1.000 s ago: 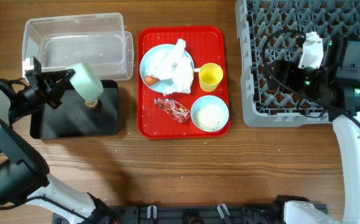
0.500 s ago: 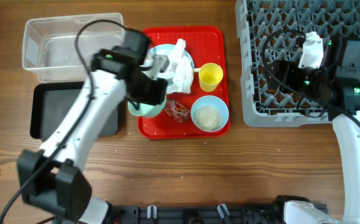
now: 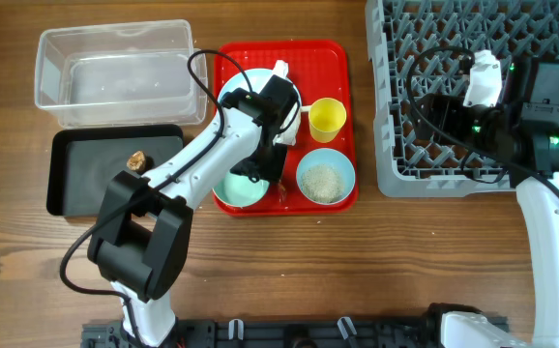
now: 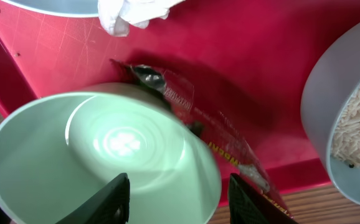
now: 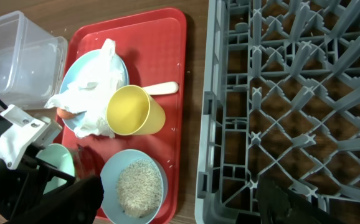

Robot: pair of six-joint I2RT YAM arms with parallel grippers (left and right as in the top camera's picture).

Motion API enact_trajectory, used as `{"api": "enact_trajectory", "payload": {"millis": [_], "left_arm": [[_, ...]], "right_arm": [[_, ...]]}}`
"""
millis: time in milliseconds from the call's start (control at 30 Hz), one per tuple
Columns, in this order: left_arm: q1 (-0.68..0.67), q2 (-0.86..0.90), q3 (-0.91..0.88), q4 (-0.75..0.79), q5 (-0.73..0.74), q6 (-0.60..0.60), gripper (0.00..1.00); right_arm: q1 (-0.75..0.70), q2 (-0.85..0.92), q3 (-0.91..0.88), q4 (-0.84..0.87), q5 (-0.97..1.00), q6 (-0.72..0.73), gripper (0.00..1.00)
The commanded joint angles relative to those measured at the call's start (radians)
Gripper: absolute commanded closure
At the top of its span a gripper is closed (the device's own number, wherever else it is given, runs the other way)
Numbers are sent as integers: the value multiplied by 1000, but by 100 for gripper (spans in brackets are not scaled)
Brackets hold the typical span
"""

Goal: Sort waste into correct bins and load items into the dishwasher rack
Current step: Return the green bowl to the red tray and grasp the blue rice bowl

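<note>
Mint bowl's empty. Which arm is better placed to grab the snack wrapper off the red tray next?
Left. The left gripper hangs open over the mint-green bowl, with the red snack wrapper right beside it on the red tray. The right gripper is over the dishwasher rack.

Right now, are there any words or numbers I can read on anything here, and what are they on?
Snack wrapper: a short row of yellow letters on its red edge, tilted and too blurred to read.
Nothing else in any view carries words, numbers or signs.
</note>
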Motion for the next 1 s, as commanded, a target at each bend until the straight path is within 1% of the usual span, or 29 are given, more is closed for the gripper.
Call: {"api": "enact_trajectory", "payload": {"millis": [0, 67, 100, 200, 300, 467, 533, 633, 833, 867, 933, 967], "left_arm": [[1, -2, 61, -19, -16, -9, 50], [0, -20, 113, -40, -12, -8, 49], [1, -32, 127, -37, 3, -7, 45], [-12, -39, 131, -19, 45, -4, 42], [-74, -39, 131, 36, 106, 73, 42], [-253, -39, 131, 113, 108, 233, 36], [-303, -37, 131, 133, 100, 257, 36], [-351, -11, 131, 196, 73, 257, 38], [-360, 96, 131, 265, 74, 258, 41], [-362, 108, 131, 261, 74, 257, 43], [-362, 126, 130, 263, 74, 257, 51], [-362, 134, 130, 267, 73, 257, 59]], "right_arm": [[2, 13, 18, 0, 10, -3, 18], [2, 13, 18, -1, 10, -3, 18], [2, 13, 18, -1, 10, -2, 18], [2, 13, 18, 0, 10, 4, 18], [2, 13, 18, 0, 10, 5, 18], [2, 13, 18, -1, 10, 4, 18], [2, 13, 18, 0, 11, 3, 18], [2, 13, 18, -1, 11, -1, 18], [2, 13, 18, -5, 22, -5, 17], [2, 13, 18, -7, 22, -5, 17], [2, 13, 18, -7, 22, -5, 17], [2, 13, 18, -7, 22, -5, 17]]}}
